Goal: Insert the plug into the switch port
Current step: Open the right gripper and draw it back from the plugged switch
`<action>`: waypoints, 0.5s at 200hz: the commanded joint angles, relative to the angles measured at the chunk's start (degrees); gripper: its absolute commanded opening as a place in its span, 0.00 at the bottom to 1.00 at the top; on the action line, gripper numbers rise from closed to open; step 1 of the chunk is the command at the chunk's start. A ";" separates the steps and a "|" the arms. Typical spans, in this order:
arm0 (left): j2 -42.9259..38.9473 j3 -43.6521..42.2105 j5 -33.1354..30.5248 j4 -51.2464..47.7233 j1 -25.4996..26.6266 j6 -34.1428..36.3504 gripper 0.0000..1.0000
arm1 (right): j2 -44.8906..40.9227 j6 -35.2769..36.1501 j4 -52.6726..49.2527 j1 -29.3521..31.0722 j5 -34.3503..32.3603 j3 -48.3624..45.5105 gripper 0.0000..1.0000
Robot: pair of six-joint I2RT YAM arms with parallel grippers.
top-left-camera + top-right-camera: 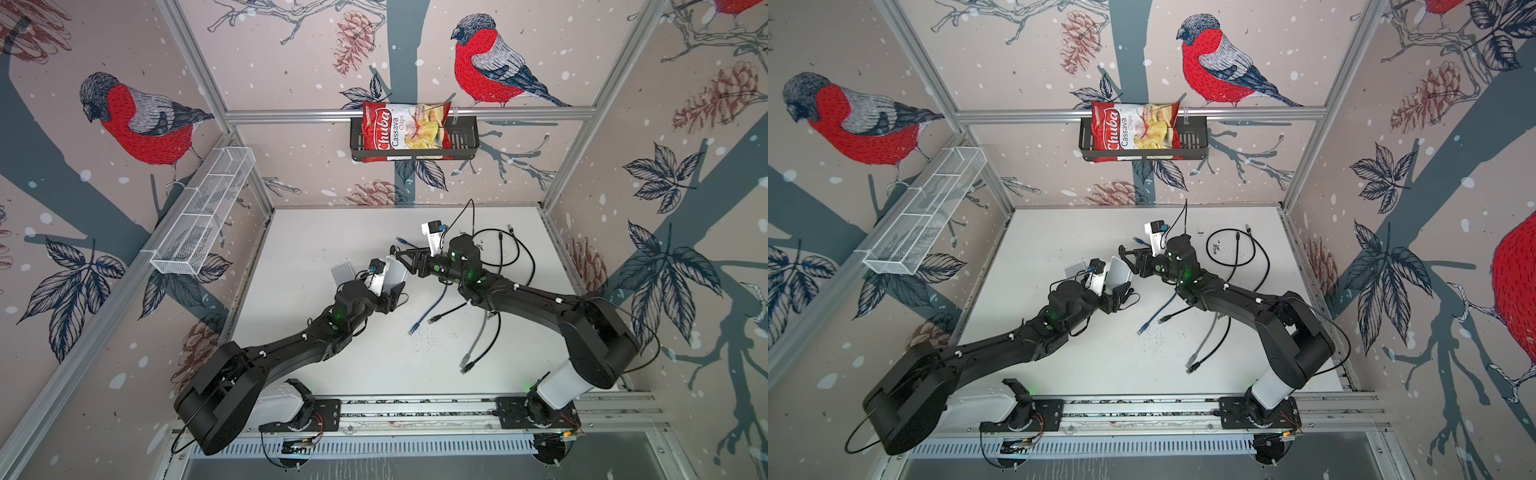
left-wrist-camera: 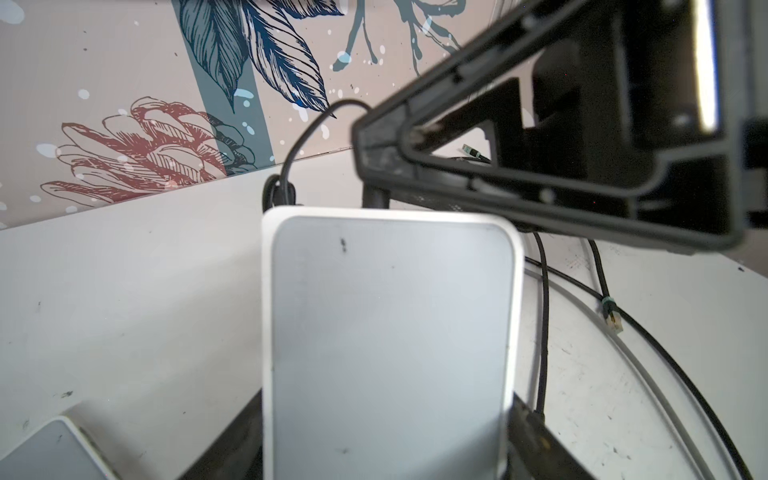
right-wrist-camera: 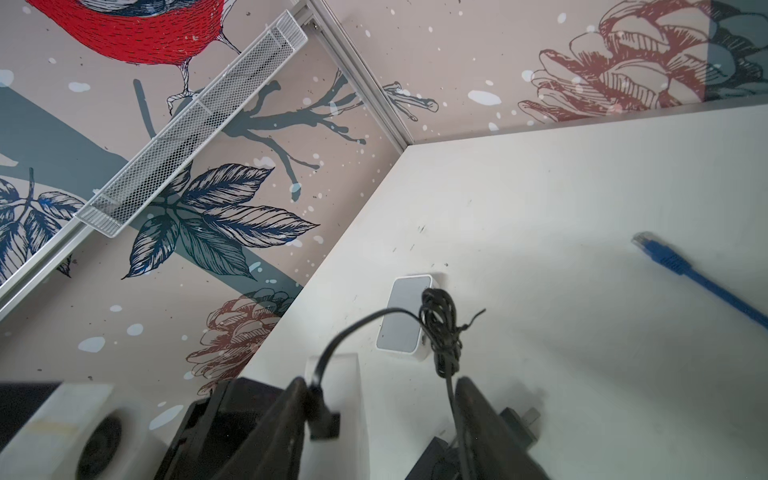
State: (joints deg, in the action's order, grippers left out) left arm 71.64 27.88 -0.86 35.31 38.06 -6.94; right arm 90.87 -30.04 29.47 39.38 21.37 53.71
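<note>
My left gripper (image 1: 394, 291) (image 1: 1120, 289) (image 2: 386, 436) is shut on a flat white switch (image 1: 396, 269) (image 1: 1120, 269) (image 2: 390, 340) and holds it upright above the table. In the right wrist view a black plug (image 3: 324, 422) sits against the switch's narrow white edge (image 3: 338, 386); the port is hidden behind it. Its black cable rises to a knotted bundle (image 3: 440, 328). My right gripper (image 1: 402, 261) (image 1: 1126, 258) (image 3: 382, 386) is open, its fingers either side of the plug and cable. One finger (image 2: 382, 158) looms over the switch.
A second white box (image 1: 343, 272) (image 3: 405, 320) lies on the table to the left. Blue (image 1: 430, 309), grey (image 1: 478, 336) and black (image 1: 513, 249) cables sprawl under and behind the right arm. On the walls are a wire shelf (image 1: 203, 212) and a basket with a chips bag (image 1: 405, 131).
</note>
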 commanded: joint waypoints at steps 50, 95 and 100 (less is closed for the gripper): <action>5.04 11.37 3.13 -4.84 -3.66 -0.82 0.17 | -8.32 4.77 -7.89 -3.64 -11.24 -4.59 0.70; 11.75 20.26 7.90 -6.88 -3.81 0.54 0.17 | -8.25 6.28 -10.92 -2.11 -16.71 -8.84 0.69; 12.65 21.11 8.78 -7.26 -3.79 0.50 0.17 | -8.37 5.94 -10.93 -2.11 -17.31 -9.19 0.70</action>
State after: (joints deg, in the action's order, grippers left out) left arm 81.41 45.28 3.22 28.69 34.30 -7.44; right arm 82.85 -25.34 20.27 36.69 8.47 46.04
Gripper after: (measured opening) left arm 0.719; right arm 0.694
